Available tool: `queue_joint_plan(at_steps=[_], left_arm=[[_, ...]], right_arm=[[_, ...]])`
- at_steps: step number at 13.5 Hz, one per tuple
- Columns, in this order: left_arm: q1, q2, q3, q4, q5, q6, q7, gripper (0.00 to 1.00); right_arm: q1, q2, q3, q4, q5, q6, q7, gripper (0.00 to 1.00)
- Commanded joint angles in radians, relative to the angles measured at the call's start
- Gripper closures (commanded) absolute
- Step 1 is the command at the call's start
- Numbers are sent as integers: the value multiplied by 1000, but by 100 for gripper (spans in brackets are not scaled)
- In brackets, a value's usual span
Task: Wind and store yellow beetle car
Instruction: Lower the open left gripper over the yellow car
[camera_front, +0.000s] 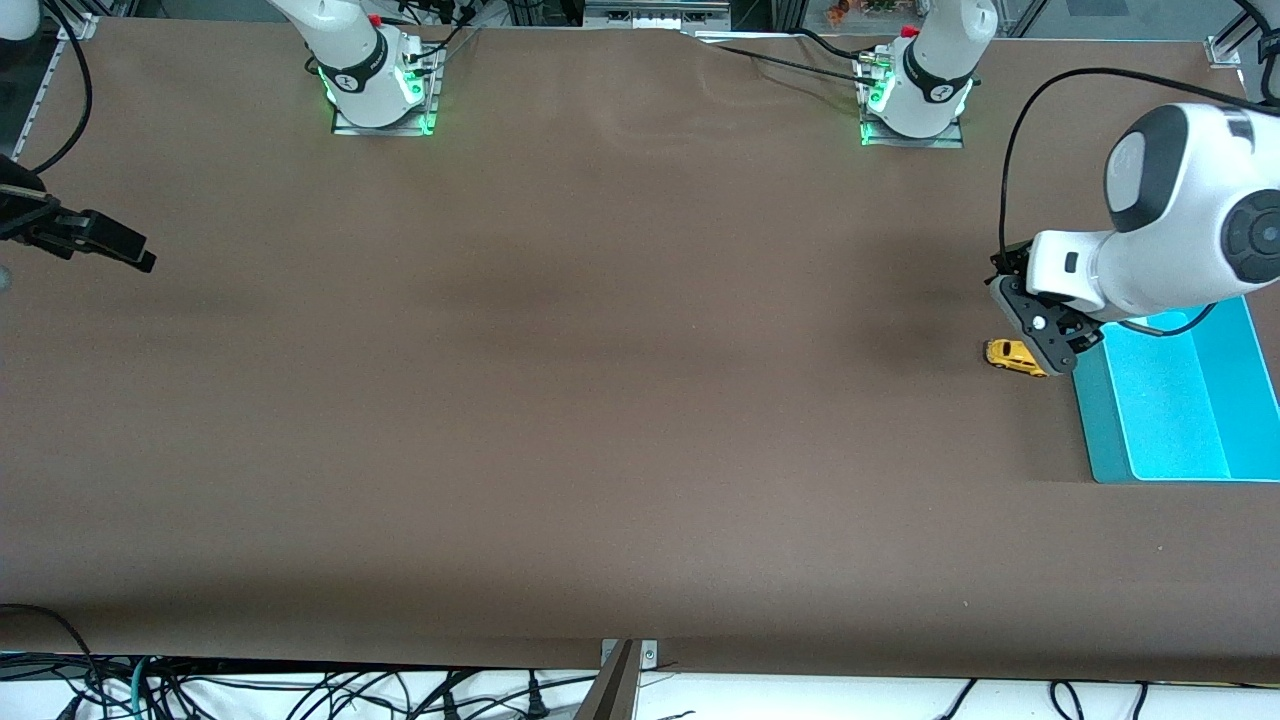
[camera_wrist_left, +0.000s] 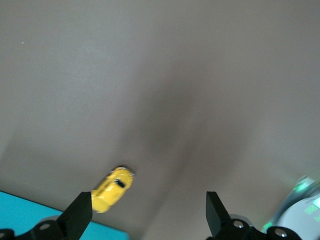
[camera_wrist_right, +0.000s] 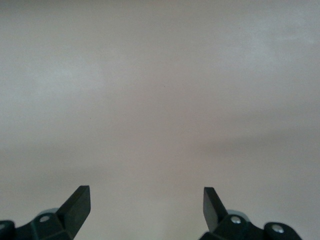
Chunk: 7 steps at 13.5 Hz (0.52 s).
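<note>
The yellow beetle car (camera_front: 1014, 356) stands on the brown table right beside the turquoise bin (camera_front: 1097, 425), on the side toward the right arm's end. My left gripper (camera_front: 1050, 352) hangs high over the car's bin-side end, open and holding nothing. In the left wrist view the car (camera_wrist_left: 114, 187) lies close to one finger (camera_wrist_left: 79, 214), off the middle of the left gripper (camera_wrist_left: 147, 206), with a corner of the bin (camera_wrist_left: 30, 216) beside it. My right gripper (camera_front: 118, 244) waits over the right arm's end of the table, open and empty (camera_wrist_right: 146, 201).
The bin's inside shows nothing in it, and the left arm's white wrist (camera_front: 1150, 250) covers part of it. Black cables (camera_front: 1060, 100) trail near the arm bases at the table's back edge. Brown cloth (camera_front: 600, 400) covers the whole table.
</note>
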Motion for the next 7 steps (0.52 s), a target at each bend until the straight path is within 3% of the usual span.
queue_joint_plan(at_steps=[1, 7], left_arm=[[7, -44, -4, -137, 61, 140, 151, 0], [47, -51, 4, -364, 62, 496, 413, 0]], right_arm=[[4, -10, 10, 32, 25, -47, 21, 0], [4, -4, 27, 36, 11, -41, 24, 0]])
